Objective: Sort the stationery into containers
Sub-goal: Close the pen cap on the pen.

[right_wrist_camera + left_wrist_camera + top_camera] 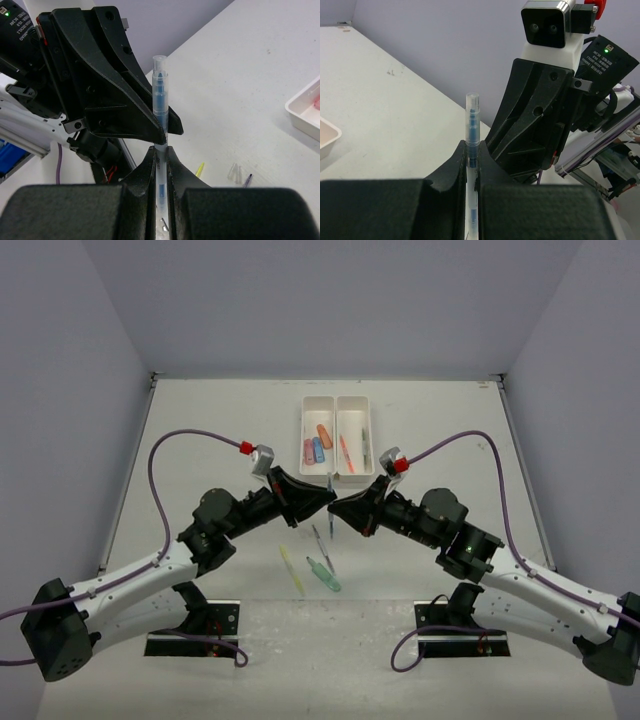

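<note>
— How had the grippers been posed?
— The left gripper point(322, 502) and the right gripper point(347, 510) met tip to tip over the middle of the table point(220, 430), each slanting in from its own side. Both were clamped on one blue pen point(330, 483), which lay crosswise to their fingers.

— What did the wrist cameras add?
— The left one showed the pen's clear cap rising at twelve o'clock above its own fingers point(450, 170). The right one showed the other gripper's tip against the barrel.

— And the view from above?
— Only it showed the whole white tray point(337, 398), at twelve o'clock from the grippers. A pink piece point(308, 450), a blue piece point(317, 450) and an orange piece point(324, 436) lay in the left compartment. A red pen point(346, 452) and a greyish pen point(366, 448) lay in the right. At six o'clock lay a yellow pen point(291, 568), a green piece point(323, 573) and a dark pen point(322, 545).

— Anything hidden?
— The blue pen's middle, behind the fingers.
</note>
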`<state>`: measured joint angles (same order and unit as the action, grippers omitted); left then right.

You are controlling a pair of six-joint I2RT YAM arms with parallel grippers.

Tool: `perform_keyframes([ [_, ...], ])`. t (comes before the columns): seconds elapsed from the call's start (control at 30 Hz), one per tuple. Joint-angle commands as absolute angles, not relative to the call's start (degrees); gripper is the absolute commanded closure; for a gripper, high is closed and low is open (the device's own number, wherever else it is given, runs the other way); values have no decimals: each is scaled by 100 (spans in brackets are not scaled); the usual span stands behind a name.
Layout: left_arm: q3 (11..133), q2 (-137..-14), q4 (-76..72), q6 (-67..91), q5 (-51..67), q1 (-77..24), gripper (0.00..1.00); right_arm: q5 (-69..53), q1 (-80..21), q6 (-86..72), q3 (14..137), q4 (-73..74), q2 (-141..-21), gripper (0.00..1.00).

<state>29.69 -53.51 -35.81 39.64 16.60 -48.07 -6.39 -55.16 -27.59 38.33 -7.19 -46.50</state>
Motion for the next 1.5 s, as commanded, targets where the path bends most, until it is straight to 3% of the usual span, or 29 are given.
perform_keyframes([
  [0.0,3051,-5152,-3699,3875,1889,-4790,100,-1113,-5528,-2619,3957,-1405,-4684,88],
  [0.13,3056,-4982,-3874,3933,1999,-4799,100,-1462,-5529,-2667,3935,-1551,-4859,80],
  [0.37,3153,-4874,-3876,3946,2030,-4790,100,-1470,-5528,-2692,3977,-1549,-4902,44],
  [0.47,3193,-4884,-3841,3940,2013,-4799,100,-1511,-5528,-2687,3970,-1526,-4887,25],
  [0.53,3208,-4889,-3841,3943,2021,-4793,100,-1596,-5528,-2652,3970,-1515,-4881,2],
  [0.97,3410,-5003,-3767,3881,2332,-4790,100,-2053,-5528,-2528,4206,-1018,-5150,1],
  [1.13,3433,-5099,-3784,3926,2432,-4790,100,-2089,-5523,-2610,4210,-1100,-5173,14],
  [1.23,3427,-5123,-3787,3946,2451,-4799,100,-2163,-5520,-2572,4312,-998,-5250,36],
  [1.37,3432,-5089,-3756,3936,2387,-4792,100,-2197,-5526,-2503,4425,-899,-5308,77],
  [1.47,3456,-5079,-3723,3918,2346,-4797,100,-2202,-5528,-2506,4394,-905,-5290,95],
])
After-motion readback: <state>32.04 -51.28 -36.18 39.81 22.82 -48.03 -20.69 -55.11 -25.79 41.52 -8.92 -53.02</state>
